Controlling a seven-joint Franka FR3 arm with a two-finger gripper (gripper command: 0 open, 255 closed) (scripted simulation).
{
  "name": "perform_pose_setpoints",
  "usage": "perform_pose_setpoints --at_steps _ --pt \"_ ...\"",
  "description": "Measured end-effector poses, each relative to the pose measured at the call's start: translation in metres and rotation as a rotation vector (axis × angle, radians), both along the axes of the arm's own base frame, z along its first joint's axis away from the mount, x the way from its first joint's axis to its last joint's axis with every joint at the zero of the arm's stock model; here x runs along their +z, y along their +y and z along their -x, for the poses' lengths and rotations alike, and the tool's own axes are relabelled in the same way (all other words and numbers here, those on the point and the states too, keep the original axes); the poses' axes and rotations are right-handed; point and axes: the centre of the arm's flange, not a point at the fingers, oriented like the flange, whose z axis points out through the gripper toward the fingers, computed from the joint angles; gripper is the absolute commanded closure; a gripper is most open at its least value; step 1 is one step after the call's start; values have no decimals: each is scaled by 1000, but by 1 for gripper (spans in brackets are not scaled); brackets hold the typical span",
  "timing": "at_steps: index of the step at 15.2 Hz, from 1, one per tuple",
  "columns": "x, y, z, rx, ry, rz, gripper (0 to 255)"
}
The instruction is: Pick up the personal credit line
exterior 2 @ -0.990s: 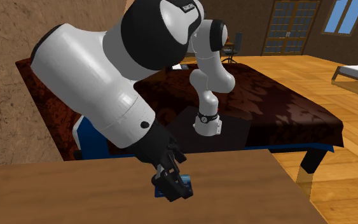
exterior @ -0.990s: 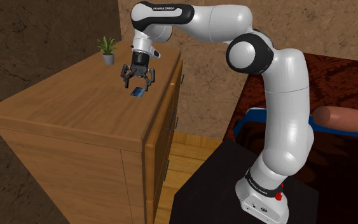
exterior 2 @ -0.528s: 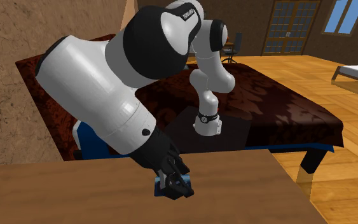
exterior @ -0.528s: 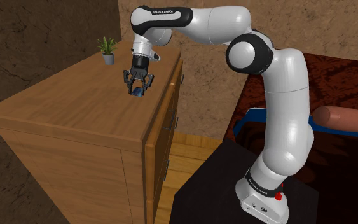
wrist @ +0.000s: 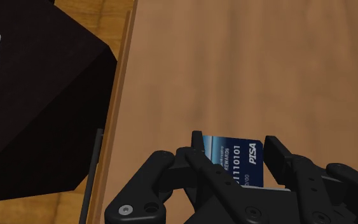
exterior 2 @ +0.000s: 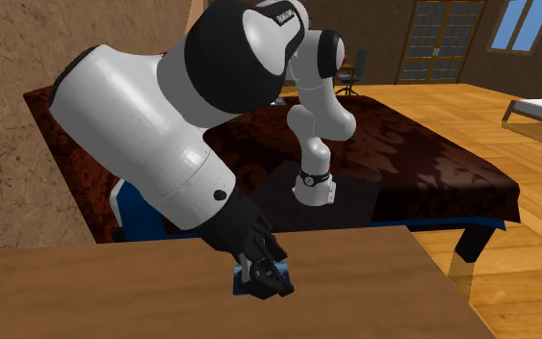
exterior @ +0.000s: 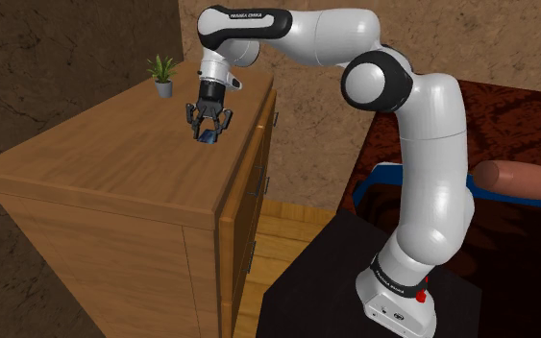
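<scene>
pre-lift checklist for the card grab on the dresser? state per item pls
1. Pincer on target: ok. It is low over the dresser, and the wrist view has the blue card framed in it.
2. Firm hold on the card: cannot tell.
3. Card fully supported: ok. It is near the dresser's edge but inside it, with wood all round.
4. Neighbours clear: ok. The potted plant stands well apart at the far corner.
5. Room to lift straight up: ok. Nothing hangs above the pincer but its own arm.
</scene>
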Motion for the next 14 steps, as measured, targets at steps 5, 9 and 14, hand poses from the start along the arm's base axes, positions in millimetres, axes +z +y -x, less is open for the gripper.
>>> perform_pose_setpoints --at_steps 5,9,14 --pt "25 1 0 0 0 0 255" --pt "46 0 1 0 0 0 255" --pt "70 0 0 0 0 0 255"
